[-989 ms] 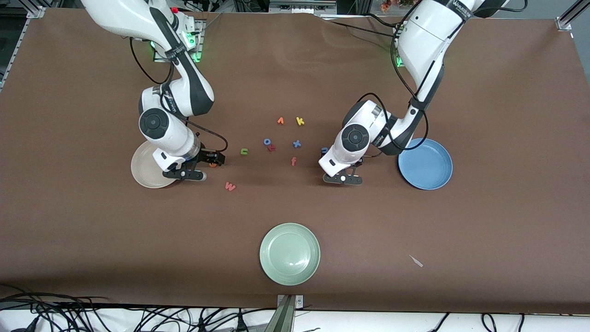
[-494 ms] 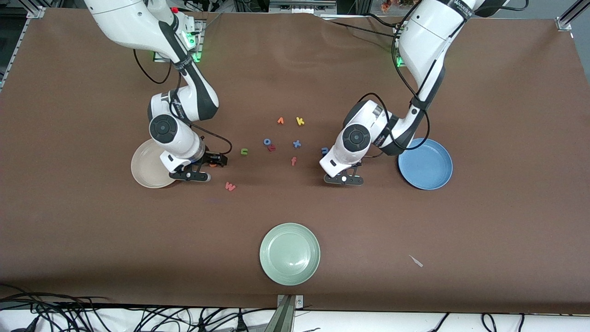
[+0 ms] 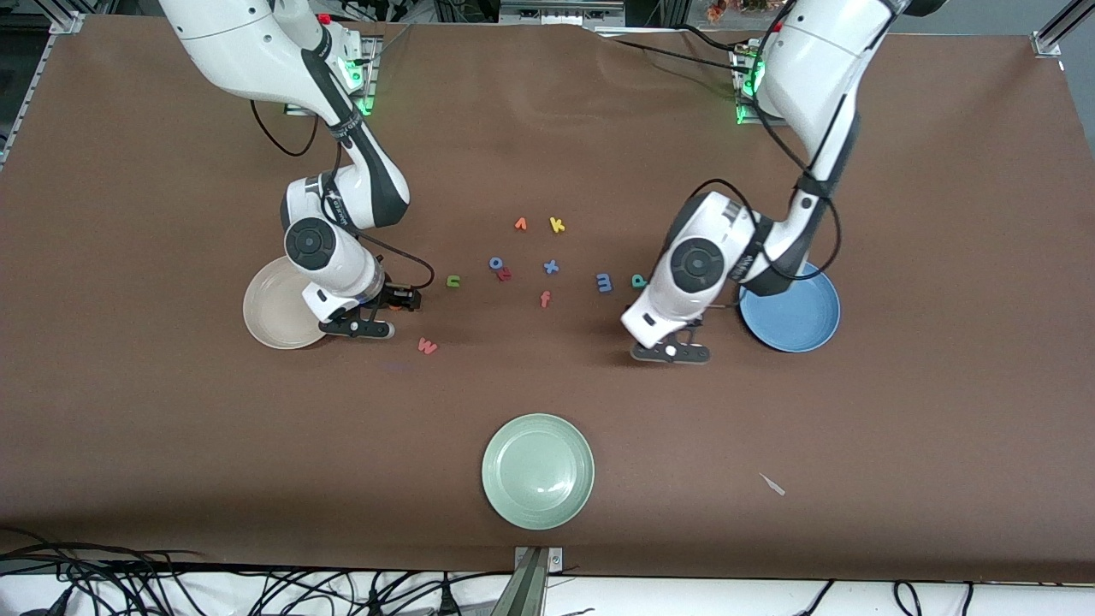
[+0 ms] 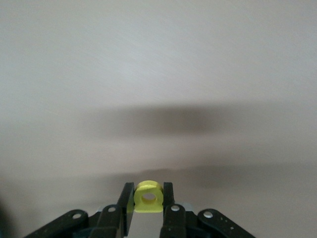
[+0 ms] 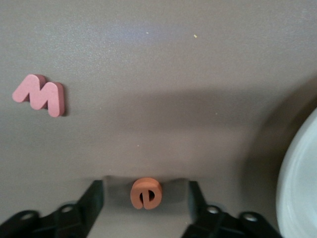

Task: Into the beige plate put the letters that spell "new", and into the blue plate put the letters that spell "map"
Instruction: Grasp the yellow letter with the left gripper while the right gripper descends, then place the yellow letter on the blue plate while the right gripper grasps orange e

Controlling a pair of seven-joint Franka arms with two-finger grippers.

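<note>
So the left gripper (image 4: 148,208) is clamped tight on the yellow a (image 4: 148,197), pinched between its two black fingers, hanging over bare worktop (image 3: 898,411) just beside the blue plate (image 3: 800,318). In the front view that gripper (image 3: 671,351) sits low, at the edge of the plate that faces the letter pile. The blue plate has nothing in it.

The right gripper (image 5: 146,206) is down at the worktop with its fingers spread around the orange e (image 5: 145,193). There's a clear gap between the letter and each finger, so it isn't gripping yet, only straddling. In the front view it's (image 3: 364,328) right next to the beige plate (image 3: 272,321), on the side toward the middle of the worktop. That plate is empty too.

Moving out from there, the pinkish-red w (image 3: 427,346) lies a bit nearer the front camera than the right gripper, and it shows up in the right wrist view too (image 5: 40,94). The green n (image 3: 453,281) is toward the middle, and past it there's a small cluster: blue o (image 3: 495,263), a red letter I can't read touching it, a blue x-shaped one (image 3: 552,267), red-orange f (image 3: 545,299), orange v (image 3: 520,224) and yellow k (image 3: 557,225).

The blue m (image 3: 604,282) and teal p (image 3: 638,281) lie side by side on the worktop near the left arm's wrist.

The pale green plate (image 3: 538,471) sits alone, nearest the front camera.
</note>
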